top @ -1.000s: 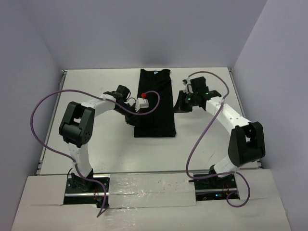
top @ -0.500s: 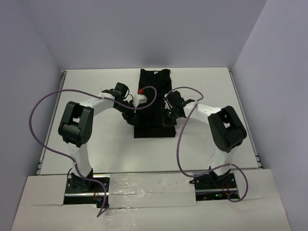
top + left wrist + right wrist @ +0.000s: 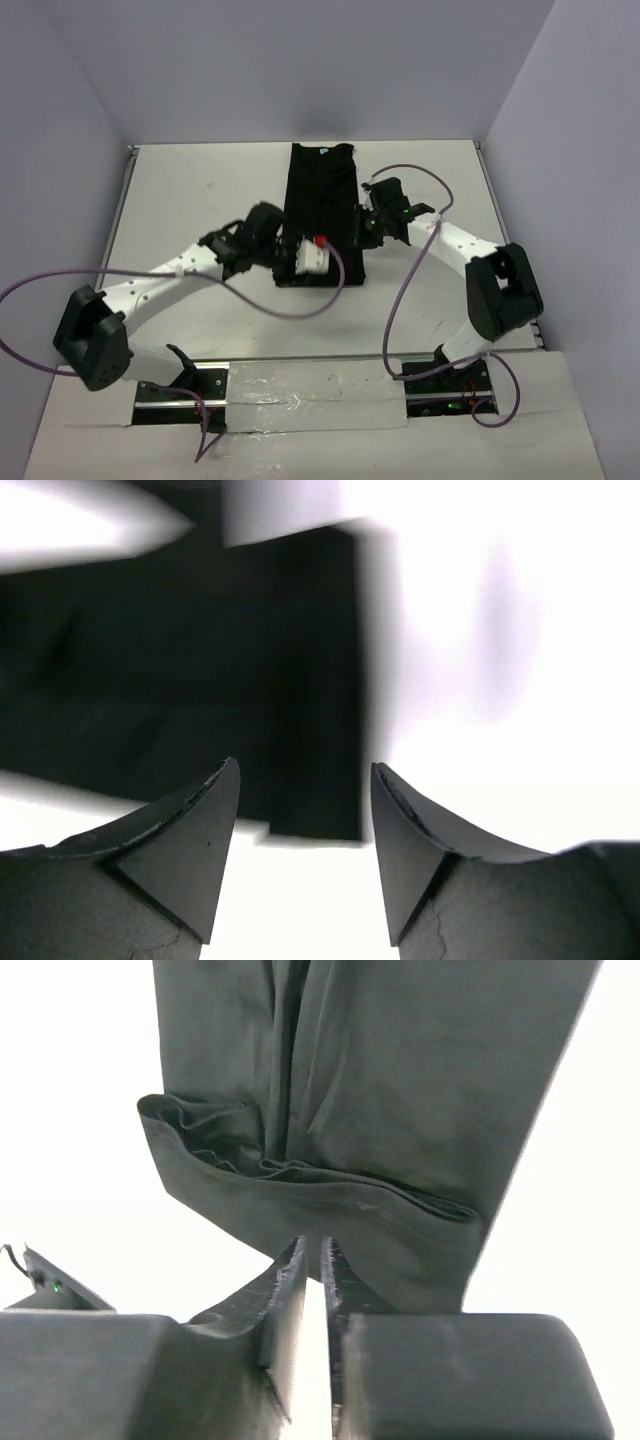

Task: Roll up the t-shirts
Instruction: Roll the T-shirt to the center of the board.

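Tabletop (image 3: pixel 200 190): left claw (image 3: pixel 305 780) open above t-shirt (image 3: pixel 200 680)

The top camera sits high above and behind the arm bases (image 3: pixel 170 385). It looks down and forward across the whole desk (image 3: pixel 200 190) to the far wall (image 3: pixel 320 70). It is the farthest view and takes in all of the shirt (image 3: pixel 320 200).

The left wrist camera sits just behind the left gripper (image 3: pixel 305 770). It looks down past it from close by, blurred, at a shirt corner and bare desk.

The right wrist camera looks past the right gripper (image 3: pixel 310 1245), very near, at a folded shirt edge.

All three views share the shirt, and both wrist views lie inside the top view.
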Controlling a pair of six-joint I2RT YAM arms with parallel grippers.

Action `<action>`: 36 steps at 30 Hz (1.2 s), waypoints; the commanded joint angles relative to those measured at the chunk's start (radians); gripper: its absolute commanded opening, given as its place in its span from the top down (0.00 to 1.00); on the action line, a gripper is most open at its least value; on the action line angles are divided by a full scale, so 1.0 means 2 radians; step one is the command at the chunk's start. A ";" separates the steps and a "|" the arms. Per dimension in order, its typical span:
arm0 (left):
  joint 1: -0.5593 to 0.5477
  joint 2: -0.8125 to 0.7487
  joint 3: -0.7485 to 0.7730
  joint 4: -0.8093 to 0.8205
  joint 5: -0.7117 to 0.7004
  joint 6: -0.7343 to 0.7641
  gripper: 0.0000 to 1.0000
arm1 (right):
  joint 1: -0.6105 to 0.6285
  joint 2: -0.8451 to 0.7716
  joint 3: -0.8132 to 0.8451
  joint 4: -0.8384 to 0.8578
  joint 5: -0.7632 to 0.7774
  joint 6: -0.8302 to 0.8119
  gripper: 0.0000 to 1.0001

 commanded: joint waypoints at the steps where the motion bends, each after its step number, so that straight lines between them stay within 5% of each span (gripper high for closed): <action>1: -0.050 -0.033 -0.110 0.043 -0.013 0.108 0.34 | -0.010 -0.055 -0.023 0.011 0.014 -0.015 0.79; 12: -0.099 0.057 -0.130 0.129 -0.125 0.112 0.32 | -0.010 -0.172 -0.111 0.027 0.033 -0.026 0.67; 22: -0.102 0.098 -0.147 0.179 -0.189 0.100 0.36 | -0.010 -0.198 -0.136 0.019 0.000 -0.076 0.60; 26: -0.100 0.109 -0.137 0.190 -0.199 0.079 0.56 | -0.007 -0.206 -0.135 0.009 0.023 -0.130 0.57; 32: -0.088 0.105 -0.127 0.180 -0.178 0.053 1.00 | -0.008 -0.315 -0.197 0.096 0.016 -0.271 0.54; 36: -0.053 0.103 -0.086 0.127 -0.097 0.030 1.00 | 0.001 -0.397 -0.263 0.131 -0.060 -0.445 0.50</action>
